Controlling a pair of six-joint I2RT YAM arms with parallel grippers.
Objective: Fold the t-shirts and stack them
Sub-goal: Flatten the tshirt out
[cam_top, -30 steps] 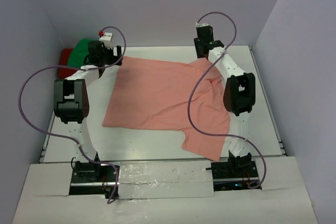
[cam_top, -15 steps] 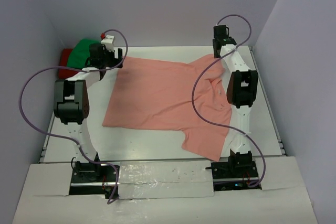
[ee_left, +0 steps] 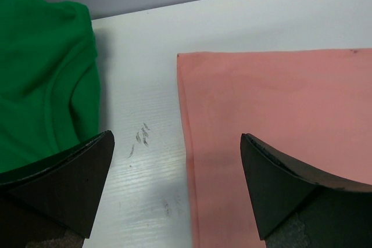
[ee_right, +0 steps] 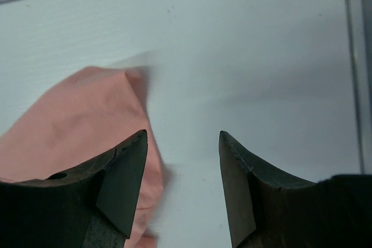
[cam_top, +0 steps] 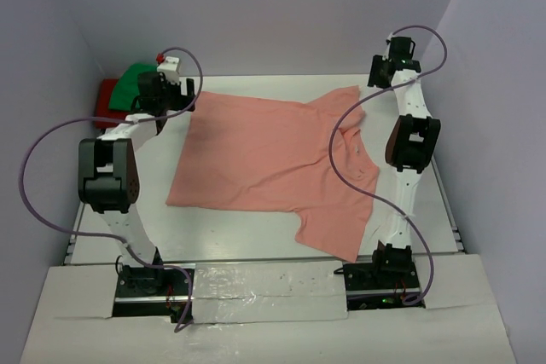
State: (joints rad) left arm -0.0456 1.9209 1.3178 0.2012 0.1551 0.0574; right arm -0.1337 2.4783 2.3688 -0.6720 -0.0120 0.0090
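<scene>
The salmon-pink t-shirt (cam_top: 264,155) lies spread flat across the middle of the white table (cam_top: 256,228). The green t-shirt (cam_top: 135,81) lies bunched on the red t-shirt (cam_top: 108,95) at the back left corner. My left gripper (cam_top: 188,93) is open and empty over the pink shirt's back left corner (ee_left: 273,108), with its edge between the fingers (ee_left: 70,184) and the green shirt (ee_left: 40,79) at the left. My right gripper (cam_top: 374,79) is open and empty just right of the pink sleeve tip (ee_right: 81,108), over bare table.
Grey walls close the back and both sides. A metal rail (cam_top: 448,202) runs along the table's right edge and shows in the right wrist view (ee_right: 356,56). Purple cables loop from both arms over the shirt's right part and the left side.
My right gripper has moved right and toward the back corner, and the pink sleeve now reaches further right. My left gripper has shifted slightly left.
</scene>
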